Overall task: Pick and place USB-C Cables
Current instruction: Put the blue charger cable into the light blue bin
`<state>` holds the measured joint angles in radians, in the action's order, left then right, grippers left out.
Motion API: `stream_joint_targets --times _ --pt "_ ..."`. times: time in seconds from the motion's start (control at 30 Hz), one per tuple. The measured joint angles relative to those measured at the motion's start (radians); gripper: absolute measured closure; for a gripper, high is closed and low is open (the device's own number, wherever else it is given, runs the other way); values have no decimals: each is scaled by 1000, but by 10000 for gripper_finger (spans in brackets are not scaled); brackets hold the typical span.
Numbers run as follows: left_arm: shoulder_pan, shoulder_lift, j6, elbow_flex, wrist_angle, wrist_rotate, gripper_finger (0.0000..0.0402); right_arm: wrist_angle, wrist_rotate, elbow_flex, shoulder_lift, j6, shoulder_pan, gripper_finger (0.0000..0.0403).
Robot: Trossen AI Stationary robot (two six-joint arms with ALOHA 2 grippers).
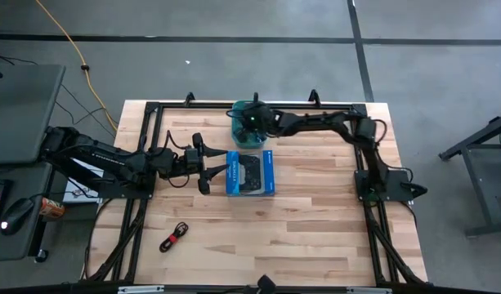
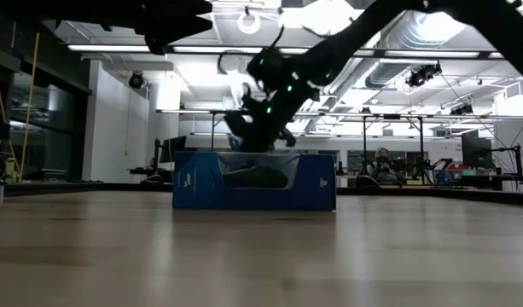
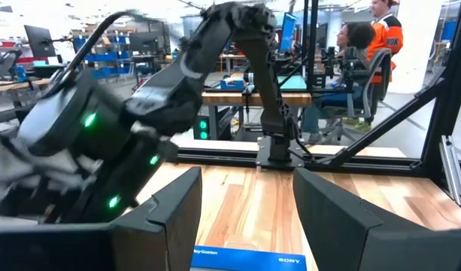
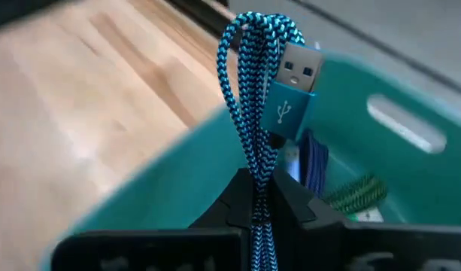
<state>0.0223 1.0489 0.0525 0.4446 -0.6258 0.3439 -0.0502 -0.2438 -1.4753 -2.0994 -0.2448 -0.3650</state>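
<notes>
**Teal cable hangs over the bin**

Right claw (image 4: 259,197) is clamped on the teal braided USB cable (image 4: 258,90), hanging it over the teal plastic bin (image 1: 236,131) at the far middle of the wooden bench (image 1: 315,220). This looks like the placing step; the next move calls for lowering a touch and letting go so the bundle drops inside the walls. Inside the bin I count two already: a dark blue cable (image 4: 314,162) and a green braided one (image 4: 358,192). One more, the black cable with a red band (image 1: 175,237), lies alone near the front left of the bench. That makes four. Left claw (image 1: 204,167) hovers partly open, empty, just left of the blue game-controller box (image 1: 251,173).
</notes>
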Motion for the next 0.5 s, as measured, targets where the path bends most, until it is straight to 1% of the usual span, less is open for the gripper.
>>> stream_joint_targets --times 0.17,0.23,0.5 --pt "0 0 0 0 0 0 213 -106 -39 -64 -69 -62 -18 400" --pt "0 0 1 0 0 0 213 -153 -81 -78 -70 -80 -15 400" --pt "0 0 1 0 0 0 213 -249 -104 -117 -69 -98 -14 400"
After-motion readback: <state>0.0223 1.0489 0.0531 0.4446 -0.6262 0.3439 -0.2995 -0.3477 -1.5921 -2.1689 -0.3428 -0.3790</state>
